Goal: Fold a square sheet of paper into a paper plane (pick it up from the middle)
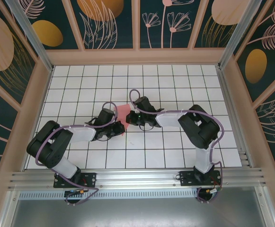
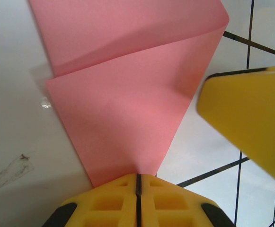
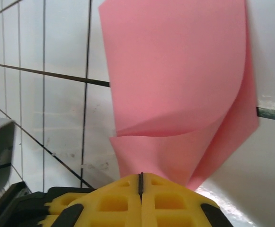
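This is a robotics lab test cell. A white desk (image 1: 175, 156) ruled in a black grid is boxed in by wood-framed wall panels (image 1: 111, 23) printed with teal botanical patterns. Aluminium rails (image 1: 137, 177) run along its near edge, where a black left arm (image 1: 57, 146) and right arm (image 1: 199, 127) are bolted.

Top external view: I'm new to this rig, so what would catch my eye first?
The salmon-pink sheet of paper stands out in the middle of the white-tiled table, partly folded over on itself. The right gripper is shut on an edge of it, and the left gripper is slightly open at the opposite side.
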### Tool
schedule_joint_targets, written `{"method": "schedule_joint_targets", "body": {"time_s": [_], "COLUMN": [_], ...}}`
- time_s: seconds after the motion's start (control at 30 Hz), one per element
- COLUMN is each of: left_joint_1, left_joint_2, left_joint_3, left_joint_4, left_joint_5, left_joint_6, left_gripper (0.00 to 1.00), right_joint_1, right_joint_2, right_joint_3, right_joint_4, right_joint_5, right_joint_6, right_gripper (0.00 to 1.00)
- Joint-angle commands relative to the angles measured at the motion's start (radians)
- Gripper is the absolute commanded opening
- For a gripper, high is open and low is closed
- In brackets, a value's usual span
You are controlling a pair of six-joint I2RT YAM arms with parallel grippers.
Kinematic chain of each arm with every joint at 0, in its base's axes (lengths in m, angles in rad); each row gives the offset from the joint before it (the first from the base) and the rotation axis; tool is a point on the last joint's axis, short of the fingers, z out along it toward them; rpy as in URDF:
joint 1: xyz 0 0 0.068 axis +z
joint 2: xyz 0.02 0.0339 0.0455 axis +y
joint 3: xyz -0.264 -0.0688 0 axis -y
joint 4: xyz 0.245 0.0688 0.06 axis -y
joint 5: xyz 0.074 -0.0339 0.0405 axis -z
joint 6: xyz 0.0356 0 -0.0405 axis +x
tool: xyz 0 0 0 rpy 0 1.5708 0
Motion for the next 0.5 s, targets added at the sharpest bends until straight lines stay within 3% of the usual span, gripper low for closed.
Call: {"method": "schedule_joint_targets", "body": {"time_s": [0.0, 0.47], "left_joint_1": [-0.003, -0.003], "left_joint_2": [0.018, 0.02], "left_joint_3": [0.014, -0.001], "left_joint_4": [-0.053, -0.118], "left_joint_5": [-0.043, -0.056], "left_joint_6": [0.021, 0.041], "left_gripper": [0.1, 0.08], "right_joint_1": [0.002, -0.049], "right_joint_2": [0.039, 0.088], "right_joint_3": [0.028, 0.06], "right_joint_4": [-0.023, -0.059], "right_joint_5": [0.001, 0.013], "right_joint_6": [-0.027, -0.052], "right_gripper": [0.06, 0.05]}}
